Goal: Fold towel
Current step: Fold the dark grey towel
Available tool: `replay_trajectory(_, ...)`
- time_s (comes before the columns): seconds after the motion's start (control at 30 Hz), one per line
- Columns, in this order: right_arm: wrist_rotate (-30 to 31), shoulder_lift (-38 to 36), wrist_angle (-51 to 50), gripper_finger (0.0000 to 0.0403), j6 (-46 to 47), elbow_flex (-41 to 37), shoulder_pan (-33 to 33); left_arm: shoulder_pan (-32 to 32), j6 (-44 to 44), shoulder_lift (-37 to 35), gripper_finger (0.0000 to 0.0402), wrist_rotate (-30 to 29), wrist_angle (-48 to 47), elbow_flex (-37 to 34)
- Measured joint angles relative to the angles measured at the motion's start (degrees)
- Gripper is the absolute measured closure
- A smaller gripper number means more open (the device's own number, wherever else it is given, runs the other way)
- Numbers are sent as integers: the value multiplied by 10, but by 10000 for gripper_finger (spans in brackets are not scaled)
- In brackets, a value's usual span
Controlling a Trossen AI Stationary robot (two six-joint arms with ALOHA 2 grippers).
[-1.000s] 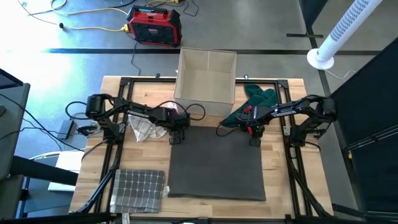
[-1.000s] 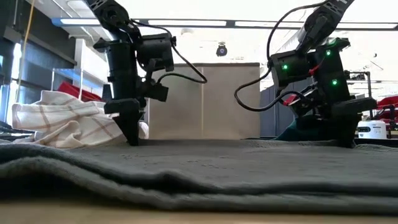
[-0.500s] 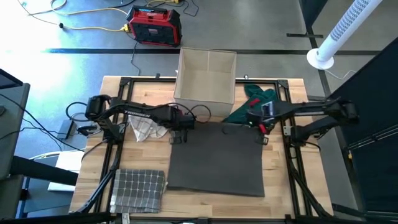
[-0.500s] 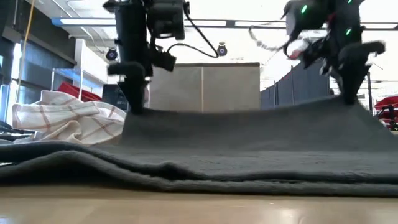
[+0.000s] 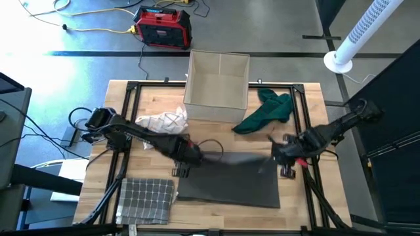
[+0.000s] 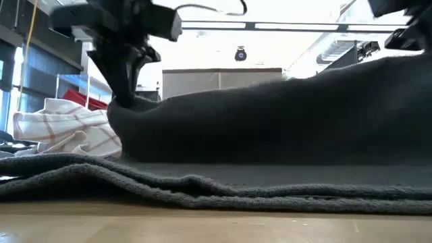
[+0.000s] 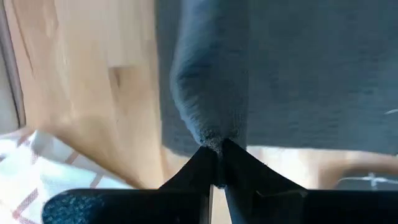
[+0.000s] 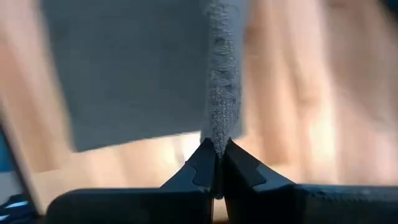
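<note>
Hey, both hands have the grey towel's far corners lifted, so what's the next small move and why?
Probably carry the lifted edge on toward the near edge. The left hand and right hand are each shut on a corner of the grey towel, and the raised edge hangs over the towel's middle, with the near half flat on the table. The fold is only half made.

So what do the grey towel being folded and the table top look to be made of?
The grey towel looks like soft terry-type cloth, matte: its pinched edge shows a fuzzy, looped nap in the wrist views and it drapes limply. The table top looks like pale wood, with visible grain and plank seams; smooth, possibly sealed.
</note>
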Motion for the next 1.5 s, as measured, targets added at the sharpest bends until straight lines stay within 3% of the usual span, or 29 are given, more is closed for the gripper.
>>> replay_trajectory(0.13,25,15,85,402,49,0,83,-50,-36,0,391,-25,18,0)
replay_trajectory(0.3,49,59,141,402,108,0,163,-102,-85,0,391,12,34,0)
replay_trajectory(0.5,32,144,162,402,154,0,214,-144,-153,0,391,26,46,0)
replay_trajectory(0.77,3,244,231,400,136,0,225,-167,-157,3,391,12,146,-22)
replay_trajectory(1.0,-29,276,237,387,169,0,225,-170,-208,3,383,53,163,-58)
replay_trajectory(1.2,-48,276,240,341,205,0,225,-166,-256,3,320,72,165,-70)
replay_trajectory(1.3,-87,276,242,314,223,3,228,-167,-273,3,293,92,176,-70)
replay_trajectory(1.4,-138,276,239,299,243,18,232,-167,-279,2,279,129,176,-70)
replay_trajectory(1.5,-134,276,207,296,263,44,237,-167,-304,2,278,153,164,-62)
